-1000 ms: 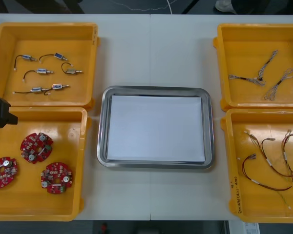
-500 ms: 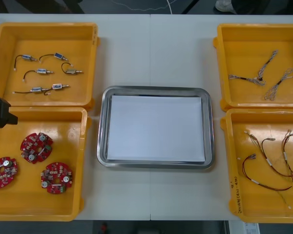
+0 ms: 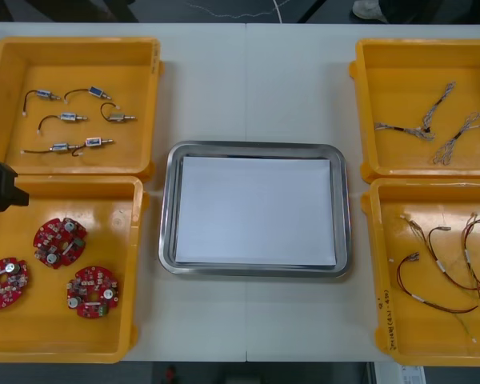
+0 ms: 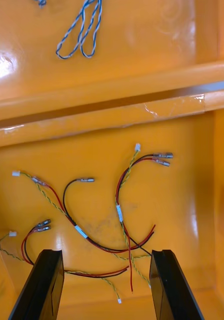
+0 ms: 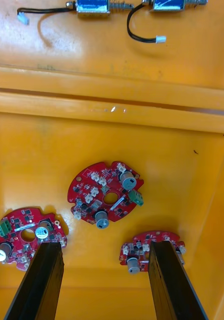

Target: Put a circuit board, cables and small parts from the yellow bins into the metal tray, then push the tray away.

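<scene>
Three round red circuit boards (image 3: 60, 242) lie in the near left yellow bin (image 3: 32, 328). My left gripper (image 5: 106, 285) hangs open above that bin, with one board (image 5: 106, 195) just beyond its fingers and two others beside the fingers. A black part of the left arm (image 3: 0, 186) shows at the table's left edge. My right gripper (image 4: 107, 287) is open over the near right yellow bin (image 3: 432, 328), above red and yellow cables (image 4: 117, 215). The metal tray (image 3: 254, 146), white inside, sits in the middle of the table.
The far left yellow bin (image 3: 88, 56) holds several small metal parts (image 3: 72, 118) with black leads. Twisted blue and white cables (image 3: 432, 124) lie in the far right yellow bin (image 3: 408, 72). Bare table lies beyond the tray.
</scene>
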Tool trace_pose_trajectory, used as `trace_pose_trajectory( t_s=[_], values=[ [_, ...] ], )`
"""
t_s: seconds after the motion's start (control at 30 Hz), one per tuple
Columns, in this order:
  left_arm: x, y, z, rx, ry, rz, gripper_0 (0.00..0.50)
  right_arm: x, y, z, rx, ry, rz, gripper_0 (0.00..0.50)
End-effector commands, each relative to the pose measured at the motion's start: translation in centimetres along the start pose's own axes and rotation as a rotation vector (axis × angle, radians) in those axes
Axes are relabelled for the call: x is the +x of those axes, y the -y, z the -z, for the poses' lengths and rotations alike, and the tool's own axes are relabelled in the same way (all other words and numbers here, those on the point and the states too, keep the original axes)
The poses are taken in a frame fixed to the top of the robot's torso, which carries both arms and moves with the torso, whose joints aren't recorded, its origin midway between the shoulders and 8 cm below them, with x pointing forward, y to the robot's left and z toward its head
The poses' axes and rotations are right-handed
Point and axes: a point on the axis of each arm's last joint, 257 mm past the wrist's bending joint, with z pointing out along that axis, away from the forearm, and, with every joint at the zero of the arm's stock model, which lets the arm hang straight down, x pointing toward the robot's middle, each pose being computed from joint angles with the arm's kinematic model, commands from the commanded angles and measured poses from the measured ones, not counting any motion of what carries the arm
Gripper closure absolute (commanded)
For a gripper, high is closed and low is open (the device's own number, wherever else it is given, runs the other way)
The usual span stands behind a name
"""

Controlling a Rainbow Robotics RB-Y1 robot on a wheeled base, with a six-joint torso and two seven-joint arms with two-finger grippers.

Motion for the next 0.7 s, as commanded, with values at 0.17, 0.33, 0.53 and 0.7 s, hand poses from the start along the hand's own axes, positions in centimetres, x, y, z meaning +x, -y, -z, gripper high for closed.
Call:
trace_pose_trajectory(
  t_s=[0.17,0.33,0.53,0.7],
  values=[
    [0.8,-1.5,0.4,-0.032,-0.012,0.061,0.000,3.7,3.2,-0.3,0.075,-0.071,0.026,0.000],
    [1.2,-2.0,0.3,-0.044,-0.021,0.059,0.000,4.4,3.7,-1.3,0.073,-0.059,0.040,0.000],
    [2.2,-3.1,0.1,-0.066,-0.045,0.057,0.000,3.8,3.9,-3.0,0.085,0.006,0.075,0.000],
    [3.4,-4.1,-0.2,-0.085,-0.072,0.058,0.000,4.0,3.3,-4.6,0.088,0.022,0.116,0.000]
  ],
)
